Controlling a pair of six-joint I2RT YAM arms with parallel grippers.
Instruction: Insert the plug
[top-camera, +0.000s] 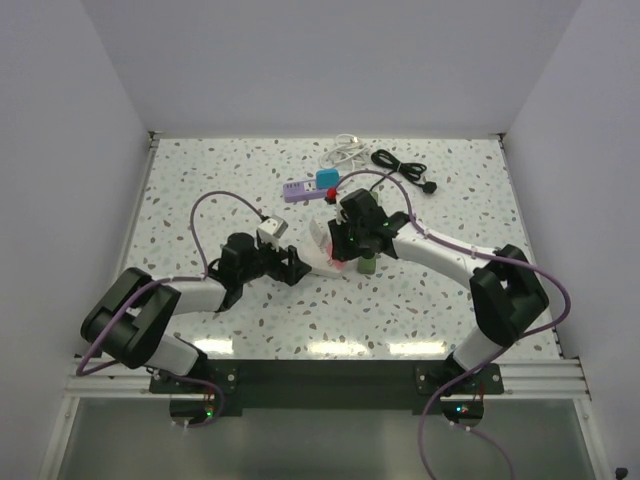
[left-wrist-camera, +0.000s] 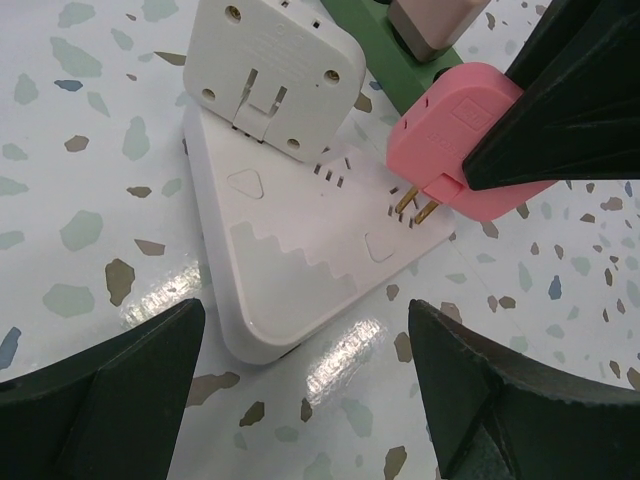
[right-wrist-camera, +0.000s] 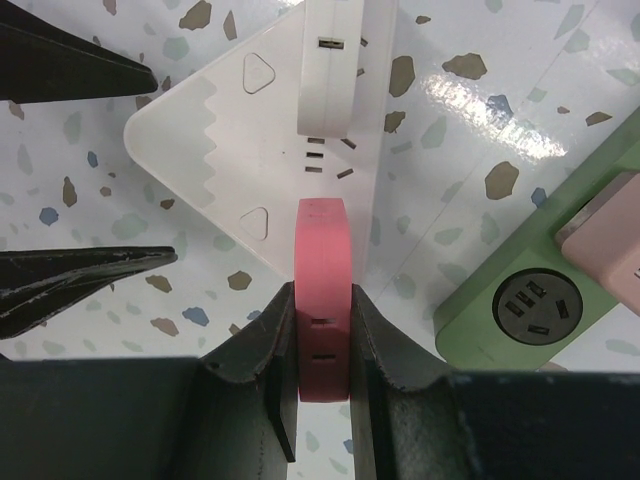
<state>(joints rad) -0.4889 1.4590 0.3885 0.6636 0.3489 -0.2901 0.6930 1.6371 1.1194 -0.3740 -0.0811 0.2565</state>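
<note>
My right gripper (right-wrist-camera: 322, 300) is clamped on the pink plug (left-wrist-camera: 460, 135), holding it tilted over the white triangular power strip (left-wrist-camera: 290, 250) at mid-table. Its brass prongs (left-wrist-camera: 412, 205) hang right at the strip's face, and I cannot tell if the tips have entered the slots. A white adapter (left-wrist-camera: 270, 70) sits plugged in beside it. My left gripper (left-wrist-camera: 305, 310) is spread wide just left of the strip. A green strip (right-wrist-camera: 540, 290) lies just to the right.

Plug (left-wrist-camera: 465, 140) over socket block (left-wrist-camera: 290, 260), adapter (left-wrist-camera: 270, 70) on it, power strip (right-wrist-camera: 475, 320) beside.
</note>
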